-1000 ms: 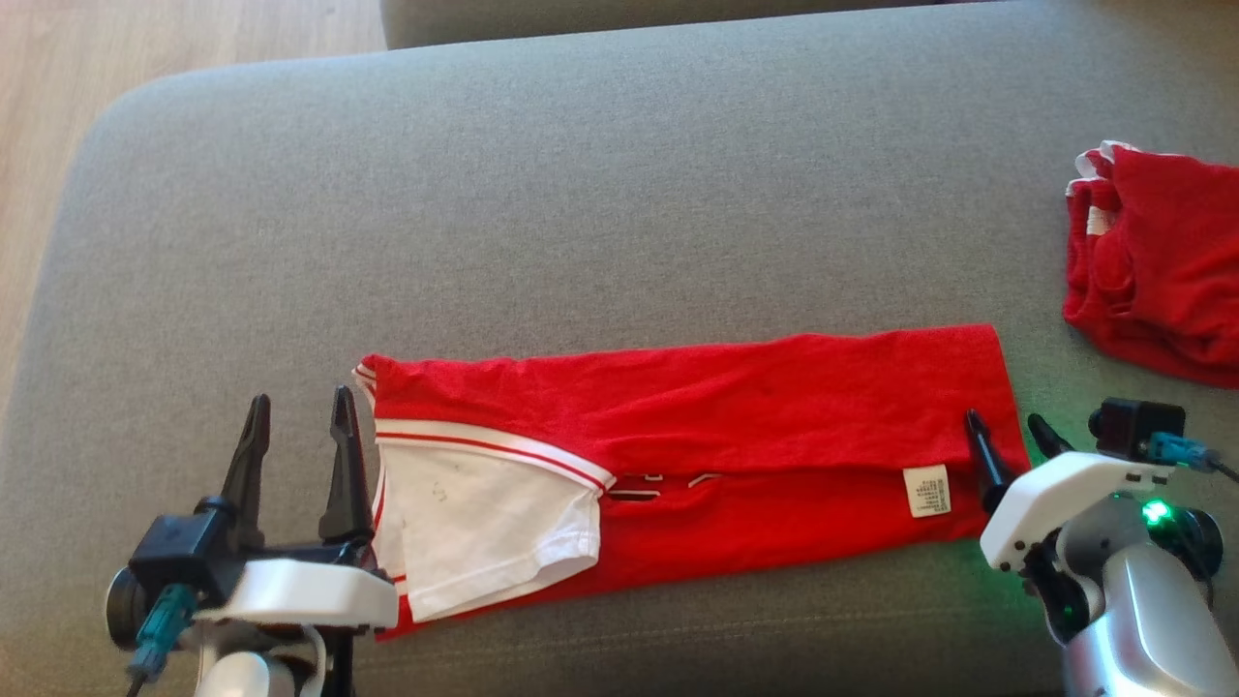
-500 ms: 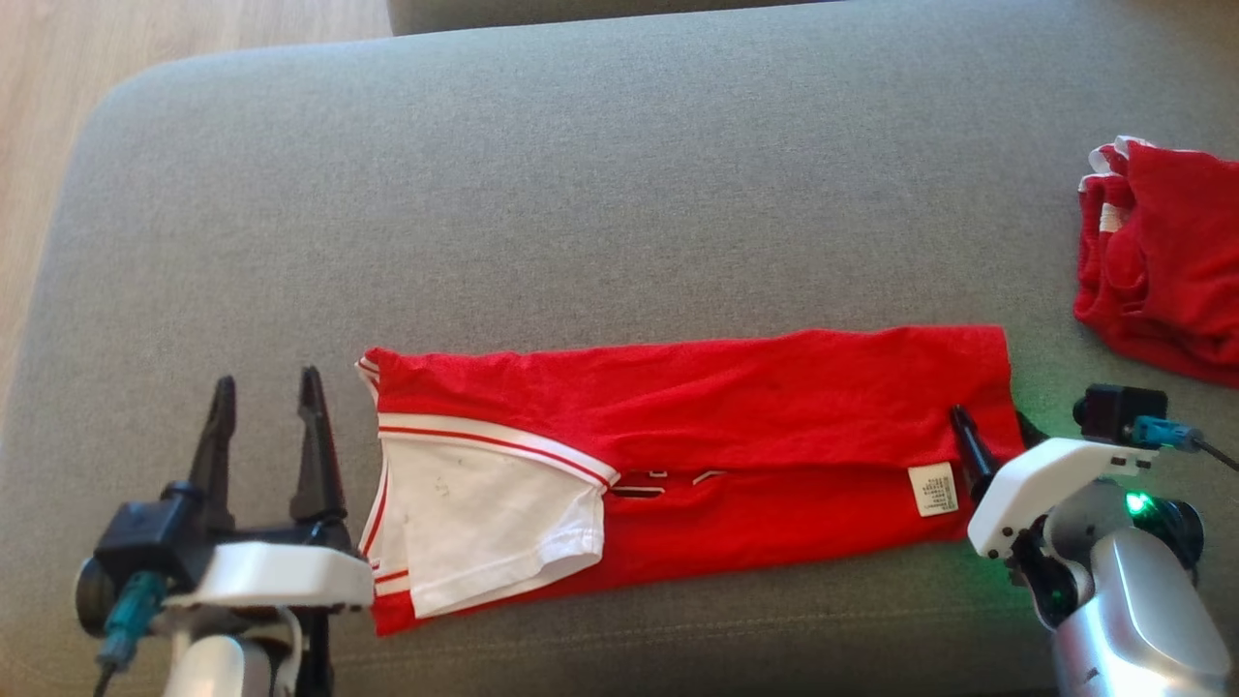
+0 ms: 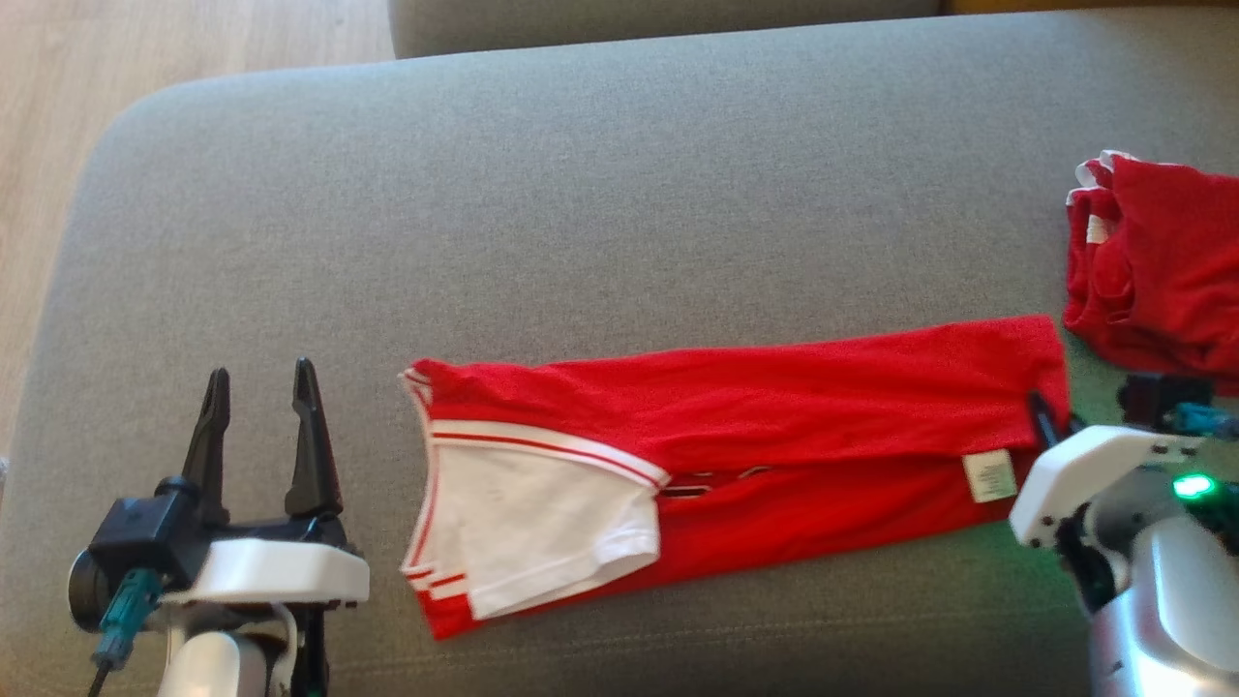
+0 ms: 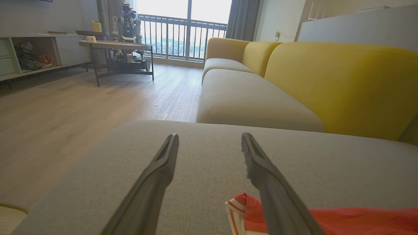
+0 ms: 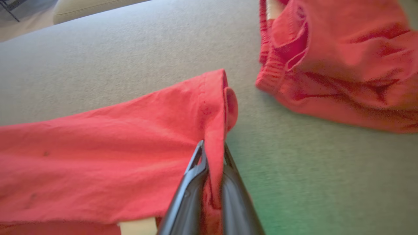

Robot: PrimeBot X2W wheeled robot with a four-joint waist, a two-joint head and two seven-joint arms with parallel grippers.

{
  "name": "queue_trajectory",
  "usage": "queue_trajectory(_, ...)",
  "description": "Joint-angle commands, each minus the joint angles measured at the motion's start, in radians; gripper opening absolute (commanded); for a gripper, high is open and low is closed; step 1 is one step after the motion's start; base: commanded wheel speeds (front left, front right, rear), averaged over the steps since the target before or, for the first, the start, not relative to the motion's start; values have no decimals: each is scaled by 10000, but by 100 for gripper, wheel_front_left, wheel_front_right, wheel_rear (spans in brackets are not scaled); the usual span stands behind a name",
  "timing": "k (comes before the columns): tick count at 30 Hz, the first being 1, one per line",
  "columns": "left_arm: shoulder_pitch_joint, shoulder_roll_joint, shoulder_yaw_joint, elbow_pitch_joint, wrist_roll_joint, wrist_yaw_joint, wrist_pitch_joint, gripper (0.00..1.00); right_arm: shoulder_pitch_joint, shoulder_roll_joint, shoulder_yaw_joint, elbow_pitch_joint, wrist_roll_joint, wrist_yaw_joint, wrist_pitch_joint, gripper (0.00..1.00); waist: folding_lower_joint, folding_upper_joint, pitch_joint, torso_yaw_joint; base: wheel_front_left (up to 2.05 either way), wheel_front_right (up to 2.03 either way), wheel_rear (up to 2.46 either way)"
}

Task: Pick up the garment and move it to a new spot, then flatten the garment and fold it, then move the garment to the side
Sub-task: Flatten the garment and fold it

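The garment [image 3: 774, 416], a red shirt with a white sleeve and striped trim, lies folded into a long strip on the grey sofa cushion [image 3: 581, 194]. My right gripper [image 3: 1042, 410] is shut on its right-hand edge, and the right wrist view shows the red cloth [image 5: 114, 147] pinched between the two dark fingers [image 5: 196, 182]. My left gripper [image 3: 259, 376] stands open on the cushion, a little left of the garment's collar end. In the left wrist view, its fingers [image 4: 156, 176] are spread and the striped corner of the garment [image 4: 240, 209] lies beside the right one.
A second red garment [image 3: 1162, 261] lies bunched at the cushion's right, close to the held edge, and it is also in the right wrist view [image 5: 343, 65]. Wooden floor [image 3: 58, 116] lies beyond the cushion's left edge. A yellow sofa [image 4: 326, 81] stands behind.
My right gripper has closed on the garment's right edge and moved right, dragging the whole strip to the right along the cushion. The left gripper has stayed open and nearly still.
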Motion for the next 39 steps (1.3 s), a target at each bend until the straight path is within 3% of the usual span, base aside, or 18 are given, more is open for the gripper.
queue_trajectory(1,-249,-3,375,-400,81,8,-122,100,-270,-91,-197,-626,-480,-6,97,0,-1,0,-67,20,0,0,0)
queue_trajectory(7,-135,-17,436,-408,81,23,-122,100,-248,-91,-609,-1221,-1038,-6,536,0,-1,0,-258,33,0,0,0)
queue_trajectory(15,-7,-29,364,-302,35,39,-122,100,94,-91,886,-1695,573,-6,1234,0,-1,0,-645,-70,0,0,0)
queue_trajectory(19,137,-33,422,-268,-7,63,-122,100,435,-91,1752,-2517,2150,-6,1901,0,-1,0,-980,-178,0,0,0)
queue_trajectory(29,306,-39,445,-336,-102,100,-122,100,1419,-91,3516,-4889,4593,-6,3368,0,-1,0,-1358,-285,0,0,0)
queue_trajectory(34,358,-41,437,-329,-196,139,-122,100,1634,-91,4075,-5057,6217,-6,3513,0,-1,0,-1423,-134,0,0,0)
queue_trajectory(39,398,-42,323,-305,-313,195,-122,100,1593,-91,4911,-4449,8057,-6,3142,0,-1,0,-1425,138,0,0,0)
